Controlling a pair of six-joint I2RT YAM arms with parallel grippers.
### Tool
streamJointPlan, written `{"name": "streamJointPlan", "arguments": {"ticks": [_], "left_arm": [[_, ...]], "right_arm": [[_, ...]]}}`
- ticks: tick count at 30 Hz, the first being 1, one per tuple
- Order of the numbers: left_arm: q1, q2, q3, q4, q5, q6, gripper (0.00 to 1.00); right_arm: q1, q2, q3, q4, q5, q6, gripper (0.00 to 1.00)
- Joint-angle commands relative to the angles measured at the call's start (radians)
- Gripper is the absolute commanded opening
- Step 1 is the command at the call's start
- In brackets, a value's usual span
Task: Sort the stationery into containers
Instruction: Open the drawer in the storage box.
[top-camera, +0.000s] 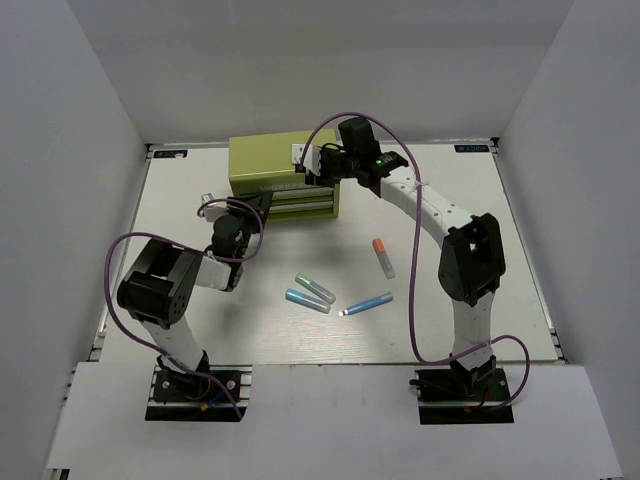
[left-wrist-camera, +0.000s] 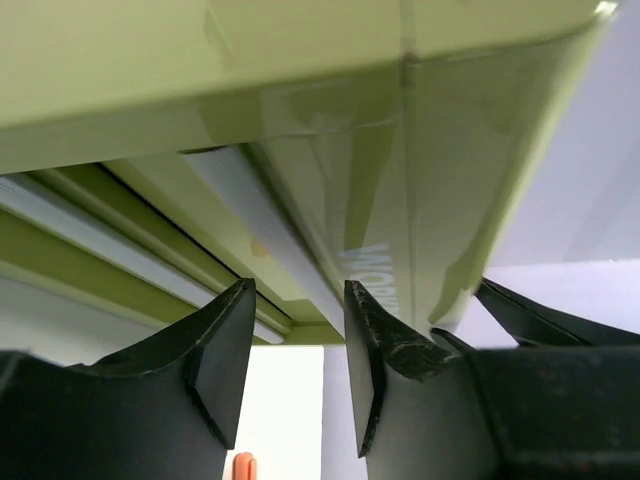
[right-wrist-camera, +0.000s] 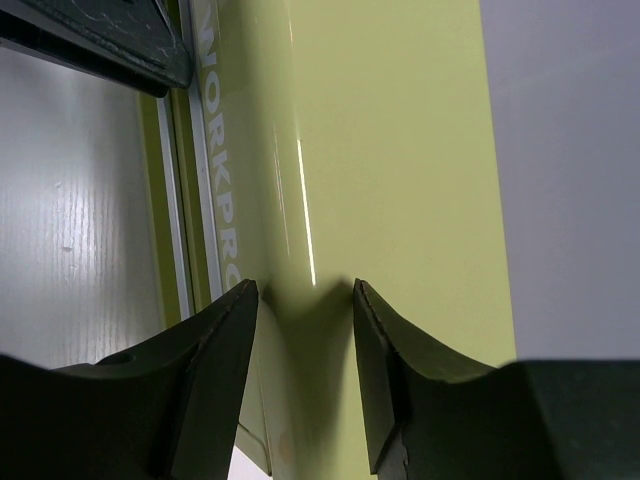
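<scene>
The olive-green chest (top-camera: 265, 158) stands at the back of the table, its drawers (top-camera: 305, 205) facing the arms and looking closed. My left gripper (top-camera: 258, 210) is open and empty at the chest's front left corner (left-wrist-camera: 400, 200). My right gripper (top-camera: 310, 160) is open, with its fingertips against the chest's top right edge (right-wrist-camera: 380, 150). Four markers lie loose on the table: orange-capped (top-camera: 383, 256), green-capped (top-camera: 315, 288), light blue (top-camera: 307, 300), and slim blue with a white tip (top-camera: 367, 303). The orange cap (left-wrist-camera: 244, 466) shows between my left fingers (left-wrist-camera: 225, 350).
White walls enclose the table (top-camera: 450, 200) on three sides. The chest's pale lettering (right-wrist-camera: 215, 140) shows beside a drawer edge. Purple cables loop over both arms.
</scene>
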Motion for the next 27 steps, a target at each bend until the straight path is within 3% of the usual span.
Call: {"name": "streamJointPlan", "arguments": {"ticks": [1,12,27], "left_arm": [[-0.005,0.019,0.026,0.016,-0.027,-0.008,0.49],[-0.005,0.080,0.054,0.038,-0.027,-0.008,0.48],[-0.024,0.140,0.025,0.259,-0.017,-0.017,0.48]], "right_arm": [[-0.003,-0.028,-0.007,-0.065,0.000,0.024,0.48],[-0.012,-0.028,-0.009,-0.064,0.017,0.024,0.48],[-0.028,-0.041,-0.012,-0.107,-0.005,-0.022,0.47]]}}
